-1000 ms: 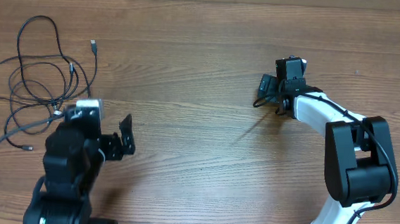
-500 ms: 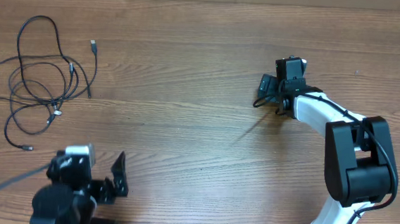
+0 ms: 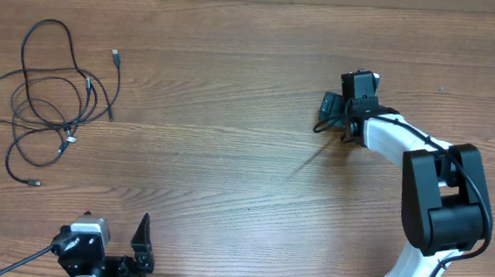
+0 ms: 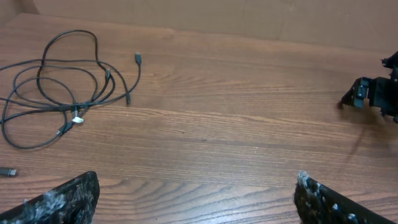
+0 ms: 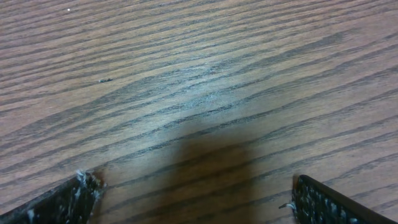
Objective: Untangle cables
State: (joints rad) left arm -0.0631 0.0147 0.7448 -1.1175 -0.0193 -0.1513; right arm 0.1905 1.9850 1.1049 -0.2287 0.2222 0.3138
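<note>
Both empty: left gripper (image 4: 198,180) has its jaws wide at the near edge, right gripper (image 5: 194,183) has its jaws wide, low over bare table (image 3: 228,172). The cables (image 4: 76,116) lie in one overlapping heap on the far left, well apart from both. Risk I see: pinching where strands cross drags the whole heap and tightens the tangle. Thin cord may also slip out of the grip.

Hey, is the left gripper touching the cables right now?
Apart. The overhead view shows the left gripper open at the bottom of the picture, with a wide gap between it and the cables.
</note>
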